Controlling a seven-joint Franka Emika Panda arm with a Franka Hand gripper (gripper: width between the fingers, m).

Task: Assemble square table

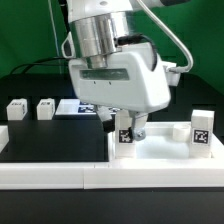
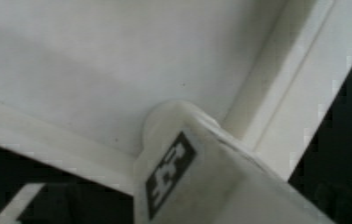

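hand over a corner leg, grip open

hand (image 1: 127,122) hangs right over a leg (image 1: 125,137) standing at the slab (image 1: 165,152) corner nearest the middle of the exterior view. its fingers show below its bulky body, wide open and not pinching the leg.

if the leg is not fully seated, a lift could drag it out or tip it. a finger brushing its top would do the same. in the wrist view the leg (image 2: 176,172) looks slanted against the slab's rim (image 2: 276,90), though that may be camera angle.

second leg (image 1: 201,130) stands upright on the slab at the exterior view's right. loose legs (image 1: 17,110) wait on the table (image 1: 50,140), well apart.

hidden: the socket. the wrist view is blurred and shows only part of the tag.
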